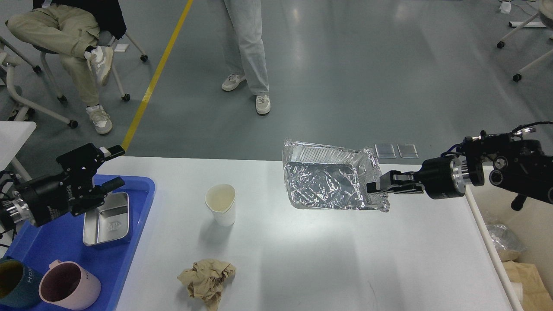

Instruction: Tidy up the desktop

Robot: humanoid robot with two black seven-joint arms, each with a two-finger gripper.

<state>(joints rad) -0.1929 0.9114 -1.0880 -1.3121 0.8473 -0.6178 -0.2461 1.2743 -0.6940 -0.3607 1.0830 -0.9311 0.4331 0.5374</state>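
Note:
The desktop (324, 259) is a wide white tabletop. My right gripper (373, 188) comes in from the right, shut on the right rim of a crumpled foil tray (328, 183), and holds it tilted above the desktop's far middle. My left gripper (113, 167) is open and empty, pointing right over the far edge of the blue tray (144, 185). A white paper cup (221, 204) stands upright on the desktop. A crumpled brown paper ball (206, 278) lies near the front edge.
The blue tray at the left holds a steel container (106, 218), a pink mug (69, 285) and a dark teal mug (15, 283). A smaller white table (13, 134) stands far left. Bags (518, 268) sit beyond the right edge. Two people are behind the table.

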